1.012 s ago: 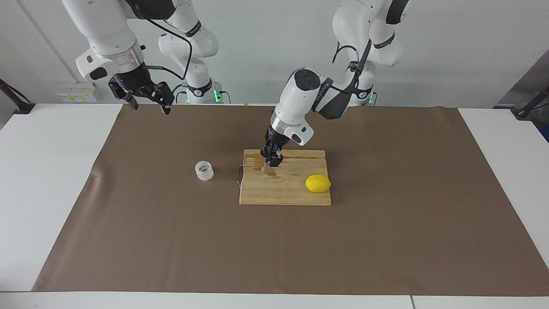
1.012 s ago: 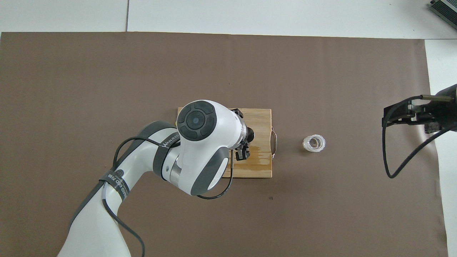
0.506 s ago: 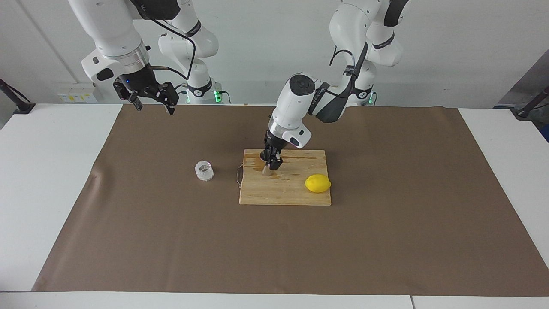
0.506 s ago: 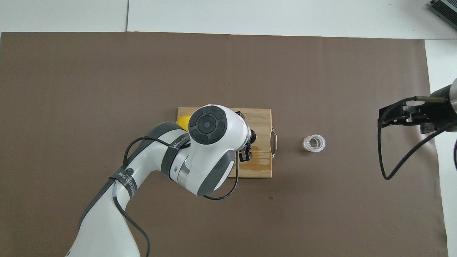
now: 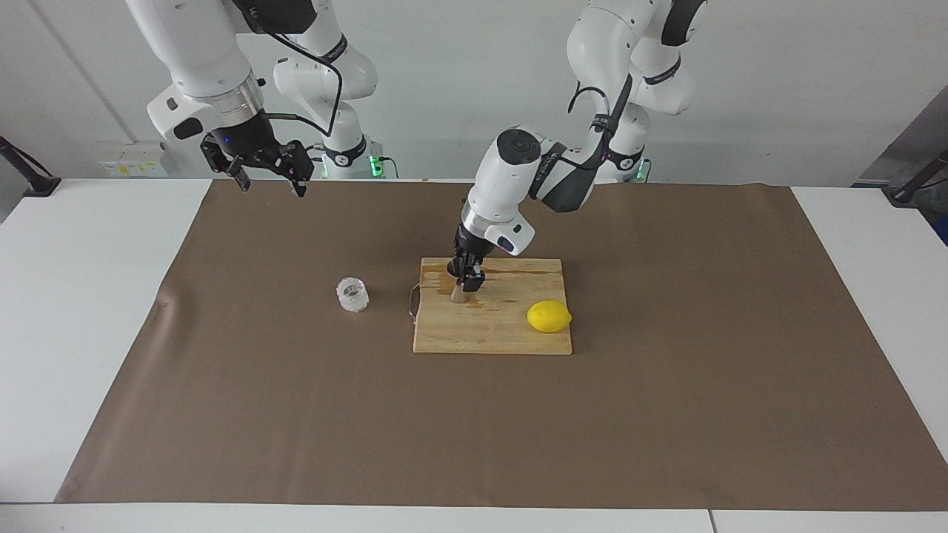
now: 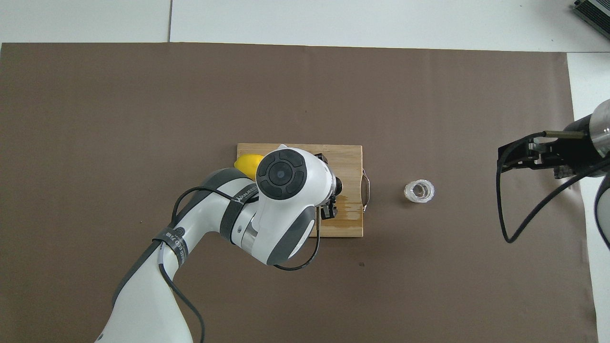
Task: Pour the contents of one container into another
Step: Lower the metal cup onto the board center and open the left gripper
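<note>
One glass tumbler [image 5: 352, 295], one jigger [image 5: 458, 297], one lemon [image 5: 549, 317].

A brown paper sheet [image 5: 296, 414] covered the white table [image 5: 81, 311]. The cutting board [image 5: 503, 333] was pale wood with darker wet streaks at its edge nearest the robots. The lemon [image 5: 549, 317] was bright yellow. The glass tumbler [image 5: 352, 295] was clear and faceted.
</note>
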Motion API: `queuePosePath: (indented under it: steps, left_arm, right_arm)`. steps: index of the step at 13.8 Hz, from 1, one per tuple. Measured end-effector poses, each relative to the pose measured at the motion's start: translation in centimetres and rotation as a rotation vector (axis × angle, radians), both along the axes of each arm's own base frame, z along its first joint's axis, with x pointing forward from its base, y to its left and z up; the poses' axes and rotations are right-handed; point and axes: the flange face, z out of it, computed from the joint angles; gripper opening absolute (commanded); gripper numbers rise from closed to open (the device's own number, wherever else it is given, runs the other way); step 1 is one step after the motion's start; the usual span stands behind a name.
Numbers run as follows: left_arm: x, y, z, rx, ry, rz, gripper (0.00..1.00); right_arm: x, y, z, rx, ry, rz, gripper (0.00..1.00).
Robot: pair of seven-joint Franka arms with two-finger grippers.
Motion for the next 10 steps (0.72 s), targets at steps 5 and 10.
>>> queuePosePath:
  steps: [5,10]
  left_arm:
    - [-0.06,0.07,-0.25,0.002,-0.002,0.0,0.82]
    - [0.06,0.23,-0.29,0.012,-0.009,-0.005,1.0]
  right_arm:
    - [0.0,0.05,0.0,0.0,0.0,0.001,1.0]
    - [-0.06,0.61,-0.01,0.001,0.0,0.021,1.0]
